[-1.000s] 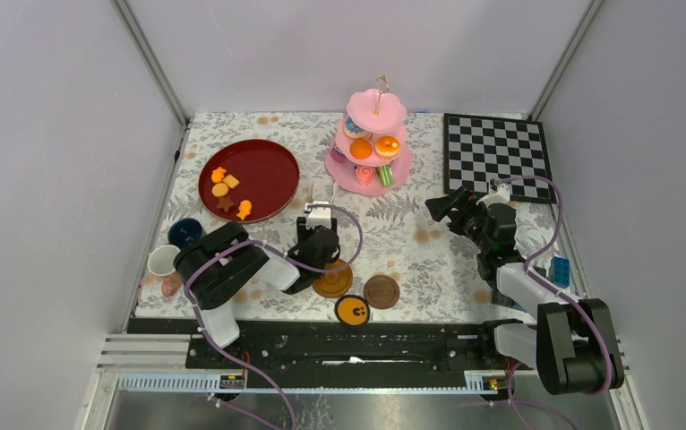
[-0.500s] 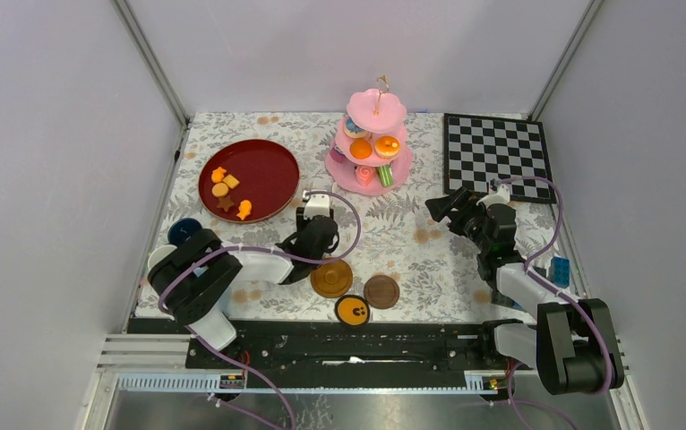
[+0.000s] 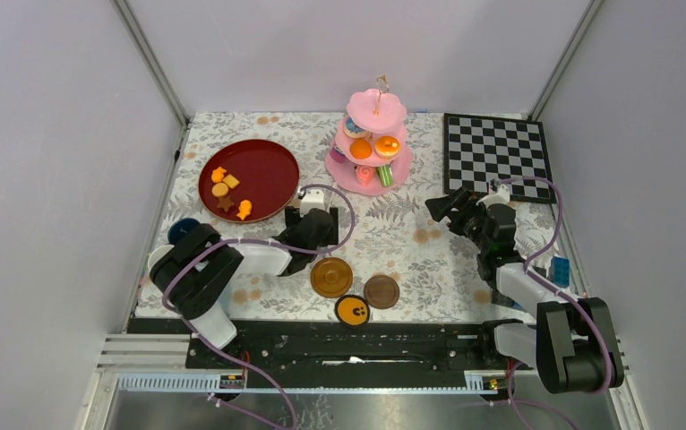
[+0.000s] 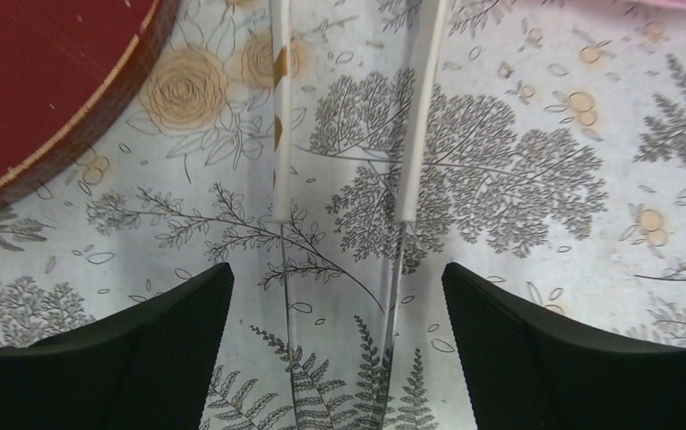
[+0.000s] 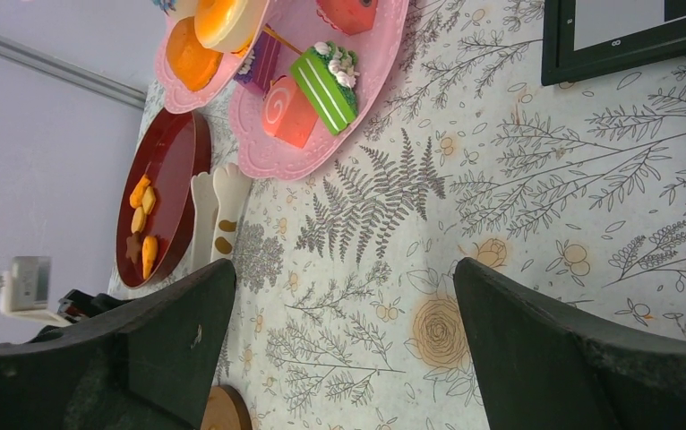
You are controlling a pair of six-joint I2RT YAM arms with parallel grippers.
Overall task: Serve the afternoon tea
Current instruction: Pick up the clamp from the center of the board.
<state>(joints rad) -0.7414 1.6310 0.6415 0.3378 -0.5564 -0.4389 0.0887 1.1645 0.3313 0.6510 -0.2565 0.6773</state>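
The pink three-tier cake stand (image 3: 375, 143) (image 5: 366, 54) stands at the back centre with small pastries on it, a green slice (image 5: 326, 85) among them. Three saucers lie near the front: a light-brown one (image 3: 331, 277), a dark-brown one (image 3: 381, 291) and an orange one (image 3: 353, 310). My left gripper (image 3: 306, 215) (image 4: 337, 269) is open over the cloth. Two thin white strips, one with brown spots (image 4: 281, 134), run between its fingers, apart from both. My right gripper (image 3: 442, 206) (image 5: 344, 267) is open and holds nothing. A dark-blue cup (image 3: 183, 231) and a white cup (image 3: 160, 260) sit at the left edge.
A red round tray (image 3: 248, 179) (image 4: 44, 81) with several small biscuits lies back left. The chessboard (image 3: 496, 154) is back right. Blue blocks (image 3: 559, 269) lie by the right arm. The enclosure's grey walls rise on three sides.
My left gripper has stayed just behind the light-brown saucer and opened wider. That saucer now shows whole. The right arm has not moved.
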